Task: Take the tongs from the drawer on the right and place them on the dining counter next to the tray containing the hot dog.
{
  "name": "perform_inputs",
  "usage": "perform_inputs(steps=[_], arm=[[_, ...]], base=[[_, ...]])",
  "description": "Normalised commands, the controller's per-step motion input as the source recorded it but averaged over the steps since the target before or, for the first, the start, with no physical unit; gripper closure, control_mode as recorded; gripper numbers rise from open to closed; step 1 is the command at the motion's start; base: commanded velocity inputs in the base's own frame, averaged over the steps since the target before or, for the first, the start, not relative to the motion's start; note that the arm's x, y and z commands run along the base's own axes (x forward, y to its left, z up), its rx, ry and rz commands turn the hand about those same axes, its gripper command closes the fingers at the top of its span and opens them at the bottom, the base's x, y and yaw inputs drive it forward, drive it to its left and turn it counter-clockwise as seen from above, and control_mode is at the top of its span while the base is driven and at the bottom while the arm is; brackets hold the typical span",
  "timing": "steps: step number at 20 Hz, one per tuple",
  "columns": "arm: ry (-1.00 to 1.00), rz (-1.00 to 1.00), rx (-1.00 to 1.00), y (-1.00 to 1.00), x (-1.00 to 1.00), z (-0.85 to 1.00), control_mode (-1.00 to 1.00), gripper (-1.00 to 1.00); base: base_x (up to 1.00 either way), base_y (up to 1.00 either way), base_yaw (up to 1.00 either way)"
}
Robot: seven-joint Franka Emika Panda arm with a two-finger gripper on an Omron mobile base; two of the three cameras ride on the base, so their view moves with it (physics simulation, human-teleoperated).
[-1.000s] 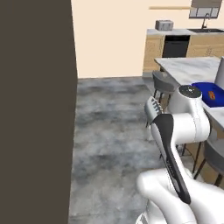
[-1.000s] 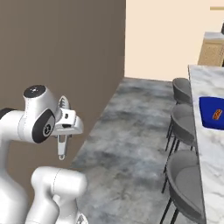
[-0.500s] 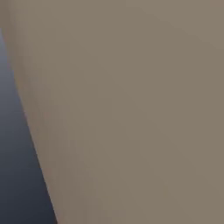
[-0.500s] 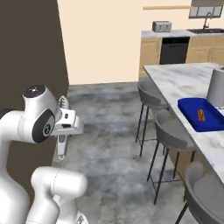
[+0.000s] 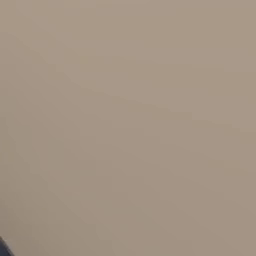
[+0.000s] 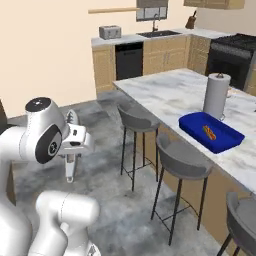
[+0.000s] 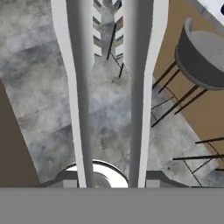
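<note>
The claw [image 6: 70,167] is gripping the tongs [image 6: 70,165]: in the right base view the slim grey utensil hangs straight down from the hand beside the white arm, above the grey stone floor [image 6: 130,215]. In the hand view the tongs' [image 7: 109,87] two long arms run up the middle from the claw, side by side with a narrow gap between them, their ridged ends at the far tips over the floor [image 7: 48,78].

Well apart from the claw, off to its right in the right base view, stands the dining worktop [image 6: 170,95], a veined marble slab on a tan wood base. The bright blue tray [image 6: 210,132] lies on it with a hot dog [image 6: 209,132] inside, and a paper-towel roll [image 6: 216,96] stands upright just behind the tray. Three grey bar stools line the near side of the worktop; the closest stool [image 6: 136,120] is between the claw and the tray. One stool [image 7: 203,57] also shows at the upper right of the hand view.
</note>
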Motion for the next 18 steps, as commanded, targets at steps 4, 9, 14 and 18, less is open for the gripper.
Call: perform_inputs(steps=[4,9,14,18], arm=[[0.00,0.00,0.00,0.00,0.00,0.00,1.00,1.00],[0.00,0.00,0.00,0.00,0.00,0.00,1.00,1.00],[0.00,0.00,0.00,0.00,0.00,0.00,1.00,1.00],[0.00,0.00,0.00,0.00,0.00,0.00,1.00,1.00]], base=[[0.92,0.67,-0.66],[0.73,0.75,-0.66],[0.46,0.95,-0.64],[0.46,0.90,-0.62]])
